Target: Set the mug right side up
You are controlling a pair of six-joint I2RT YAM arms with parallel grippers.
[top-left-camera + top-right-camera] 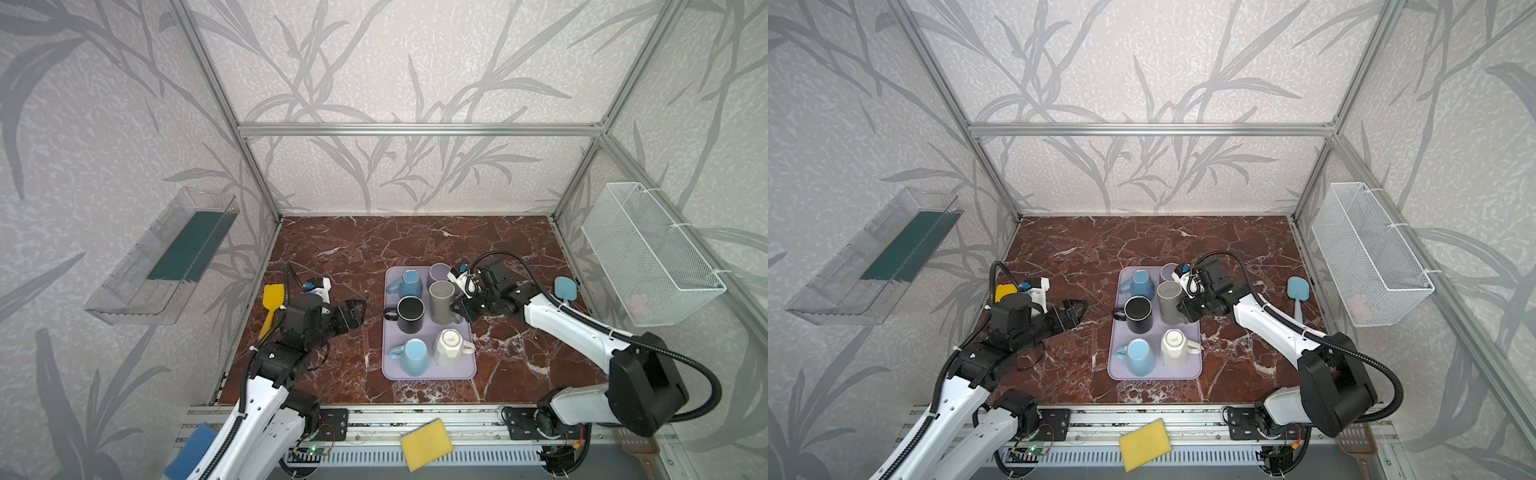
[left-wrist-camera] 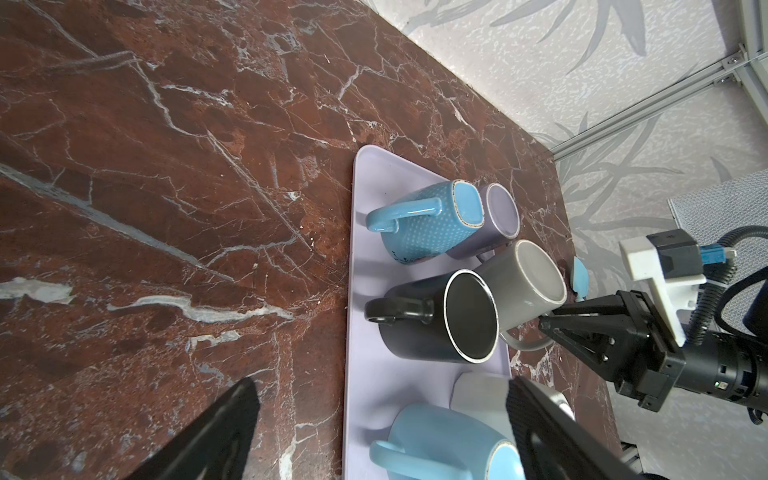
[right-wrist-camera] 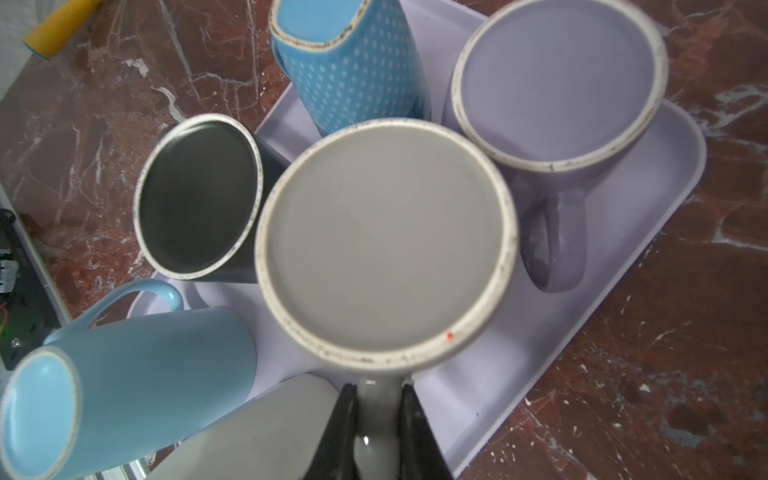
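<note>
Grip made, turn outstanding: the right gripper (image 1: 458,311) has its fingers closed on the handle of the grey mug (image 1: 441,297), base-up at the right side of the tray (image 1: 428,375); the left gripper (image 1: 357,308) hangs wide open and empty, left of the tray.

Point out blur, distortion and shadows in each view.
Right wrist view: the right hand and the handle of the grey mug are out of focus. Left wrist view: the left hand looms dark and blurred; soft shadows lie on the tray. Both top views: the wide-angle lens splays the frame posts.
</note>
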